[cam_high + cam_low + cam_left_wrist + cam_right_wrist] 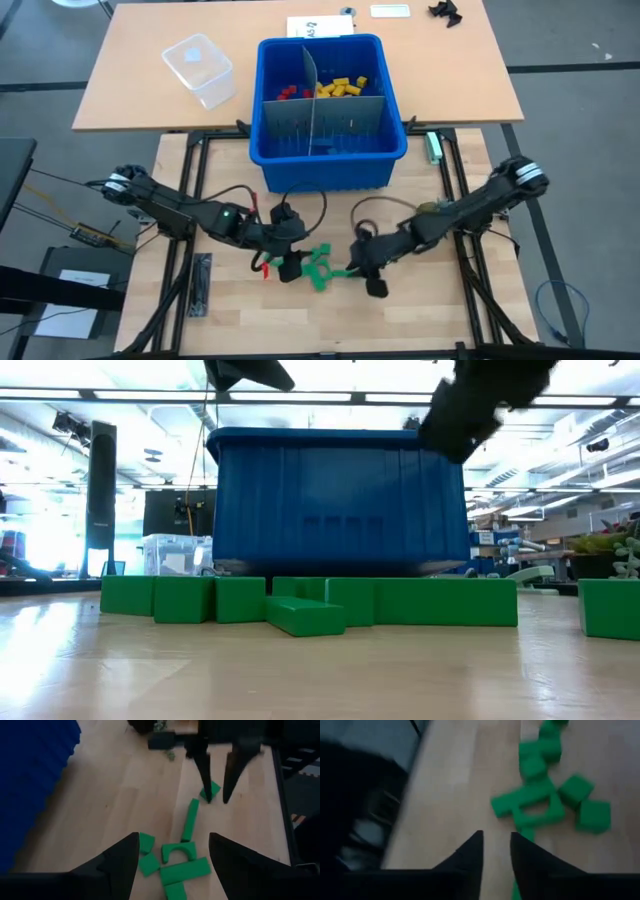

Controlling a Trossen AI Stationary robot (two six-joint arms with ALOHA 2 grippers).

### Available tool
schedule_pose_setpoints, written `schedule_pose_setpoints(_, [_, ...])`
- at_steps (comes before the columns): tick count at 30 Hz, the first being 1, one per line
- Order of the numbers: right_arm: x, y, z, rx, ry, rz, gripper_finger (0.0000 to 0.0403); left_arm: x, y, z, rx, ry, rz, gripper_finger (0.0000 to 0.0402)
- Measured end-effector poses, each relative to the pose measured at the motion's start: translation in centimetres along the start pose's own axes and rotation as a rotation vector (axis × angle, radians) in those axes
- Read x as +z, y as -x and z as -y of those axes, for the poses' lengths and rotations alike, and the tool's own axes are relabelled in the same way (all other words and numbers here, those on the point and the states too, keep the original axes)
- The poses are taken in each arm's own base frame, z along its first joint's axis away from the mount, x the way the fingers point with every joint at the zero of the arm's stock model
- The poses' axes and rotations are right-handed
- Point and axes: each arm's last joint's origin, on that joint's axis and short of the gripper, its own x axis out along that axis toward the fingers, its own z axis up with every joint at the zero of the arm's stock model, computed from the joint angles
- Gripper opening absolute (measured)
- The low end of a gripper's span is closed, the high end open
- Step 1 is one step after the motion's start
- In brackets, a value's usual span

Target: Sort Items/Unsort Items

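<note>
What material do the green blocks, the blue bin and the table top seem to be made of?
Green blocks: probably painted wood or plastic; uniform matte colour, crisp edges.
Blue bin: moulded plastic; slightly glossy, thin walls.
Table top: light wood or laminate; visible grain, faint sheen.

High view: overhead, angled down, whole table. Low view: table-top height, close behind the green blocks, facing the blue bin. Both wrist views look down closely at those blocks, shared by all views.
</note>
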Motion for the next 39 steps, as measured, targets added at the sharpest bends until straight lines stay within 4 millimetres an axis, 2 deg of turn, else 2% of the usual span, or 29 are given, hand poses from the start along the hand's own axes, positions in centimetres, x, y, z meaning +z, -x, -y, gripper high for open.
schedule_pose_setpoints(5, [-1.0,-2.4,0.4,-0.185,0.076,-0.243,0.0161,0.0,-0.1,0.0,0.000,0.003,0.005,0.0248])
schedule_pose_setpoints(9, [-1.6,-4.1,0.7,-0.168,0.066,-0.326,0.0184,0.1,-0.1,-0.1,0.012,0.005,0.014,0.0248])
schedule_pose_setpoints(15, [-2.4,-5.8,0.8,-0.134,0.049,-0.362,0.0183,0.1,-0.1,-0.2,0.058,0.005,0.038,0.0248])
schedule_pose_setpoints(22, [-3.4,-7.7,2.4,-0.185,0.007,-0.428,0.0155,0.2,-0.1,-0.3,0.084,0.031,0.049,0.0248])
schedule_pose_setpoints(24, [-3.3,-7.5,2.6,-0.183,-0.006,-0.425,0.0131,0.2,-0.1,-0.3,0.083,0.035,0.050,0.0248])
schedule_pose_setpoints(28, [-2.9,-6.9,2.6,-0.240,0.025,-0.394,0.0057,0.1,0.0,-0.2,0.081,0.037,0.050,0.0248])
schedule_pose_setpoints(34, [-1.9,-5.1,2.2,-0.228,0.041,-0.356,0.0053,0.2,0.0,-0.2,0.082,0.041,0.062,0.0248])
schedule_pose_setpoints(39, [-0.1,-2.0,1.7,-0.205,0.030,-0.269,0.0053,0.6,0.5,-0.2,0.086,0.036,0.064,0.0248])
